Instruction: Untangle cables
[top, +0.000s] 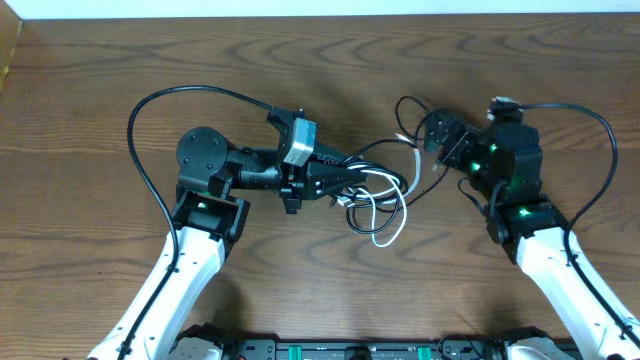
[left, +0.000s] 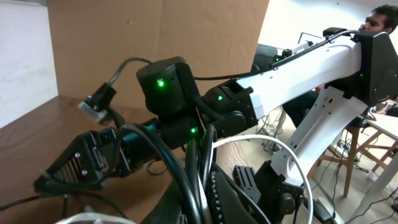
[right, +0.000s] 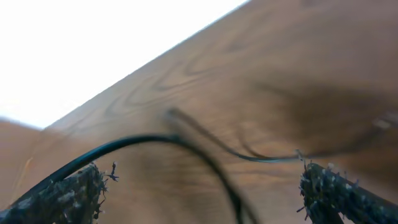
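The cables (top: 385, 195) hang in a tangle from my left gripper, above the table's middle: several thin black cords and one white cord (top: 388, 236) looping toward the front. My left gripper (top: 352, 180) points right and is shut on black cords of the tangle; they run up between its fingers (left: 208, 199) in the left wrist view, with the white cord (left: 292, 155) arching to the right. My right gripper (top: 432, 135) is open just right of the tangle. In the right wrist view its fingers (right: 205, 199) are wide apart and a black cord (right: 155, 140) passes between them without being held.
The wooden table (top: 330, 60) stretches out behind the arms. Thick black robot wires (top: 140, 120) arc beside each arm. A cardboard wall (left: 186, 31) stands at the table's right side.
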